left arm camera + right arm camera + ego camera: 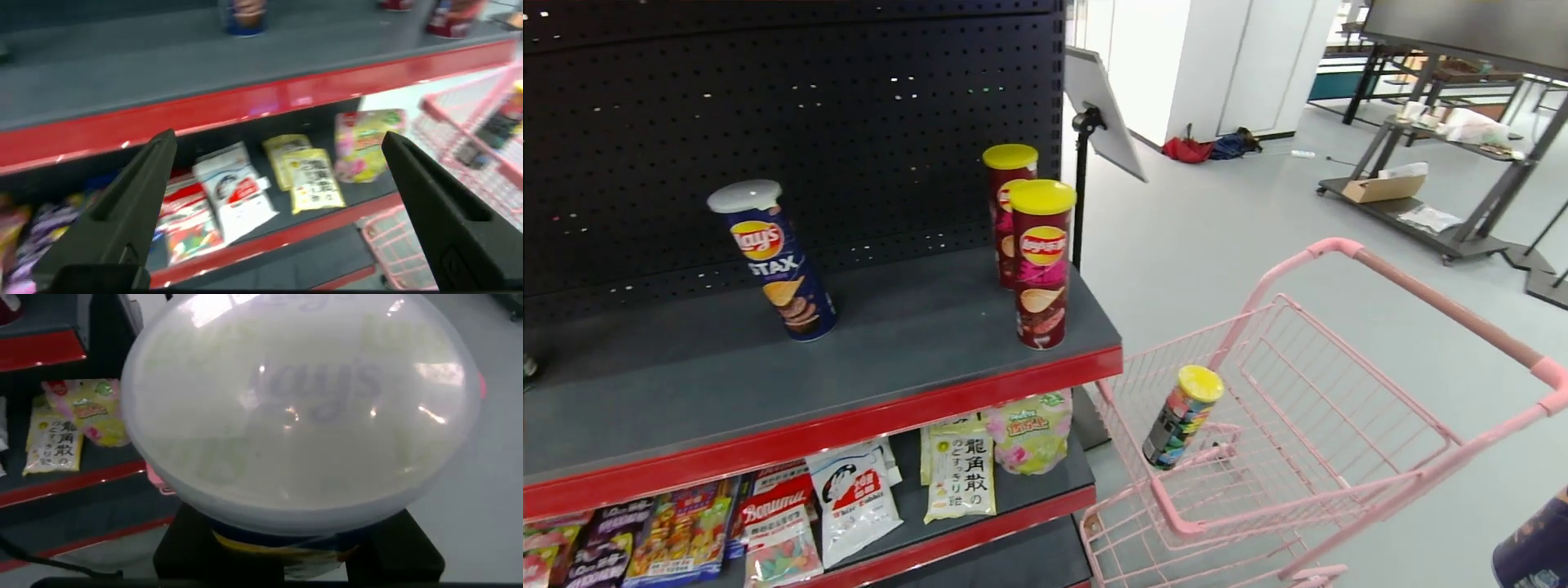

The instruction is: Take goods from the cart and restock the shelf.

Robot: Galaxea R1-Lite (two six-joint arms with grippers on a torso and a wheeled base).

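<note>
Head view: three cans point(783, 269) point(1009, 208) point(1041, 269) stood on shelf point(890, 351) | one cart can point(1183, 416) | left claw point(279, 140) gaped empty | right claw point(298, 559) clasped clear-lidded can point(302, 416)

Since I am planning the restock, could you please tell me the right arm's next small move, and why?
Probably carry the right pincer up toward the top shelf: it appears to hold a white-lidded can, and bare space lies between the blue can and the two maroon cans.

Tilted white board point(1104, 110) on stand point(1080, 188); cardboard box point(1380, 188) on rack point(1372, 206)
</note>
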